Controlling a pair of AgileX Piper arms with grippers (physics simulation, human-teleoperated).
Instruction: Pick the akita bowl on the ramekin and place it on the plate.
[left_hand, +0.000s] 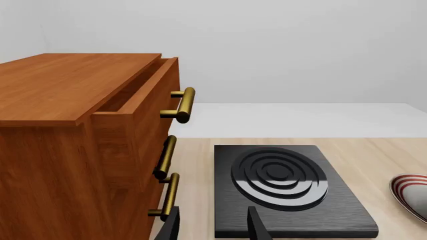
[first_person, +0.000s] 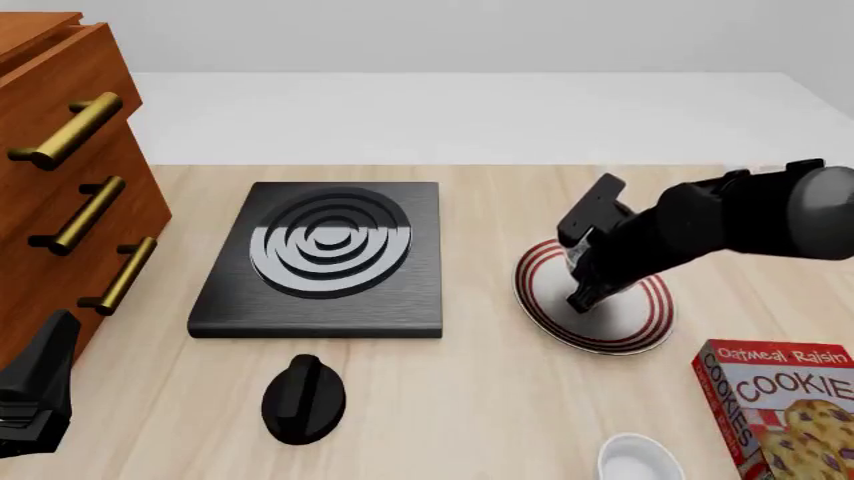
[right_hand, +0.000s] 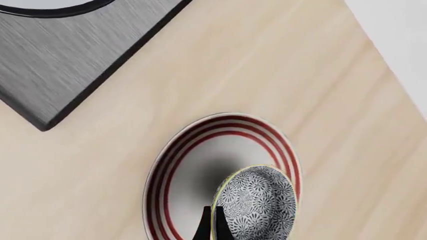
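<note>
- The akita bowl (right_hand: 257, 204) is held by its rim in the right gripper (right_hand: 212, 225), over the plate (right_hand: 193, 170), lower centre of the right wrist view.
- Its mouth is tilted sideways.
- The left gripper (left_hand: 212, 225) is seen spread, holding nothing.

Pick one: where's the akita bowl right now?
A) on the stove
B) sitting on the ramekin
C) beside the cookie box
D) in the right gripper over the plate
D: the right wrist view shows the akita bowl pinched at its rim by the right gripper above the plate, while the ramekin sits bare near the table's front edge.
</note>
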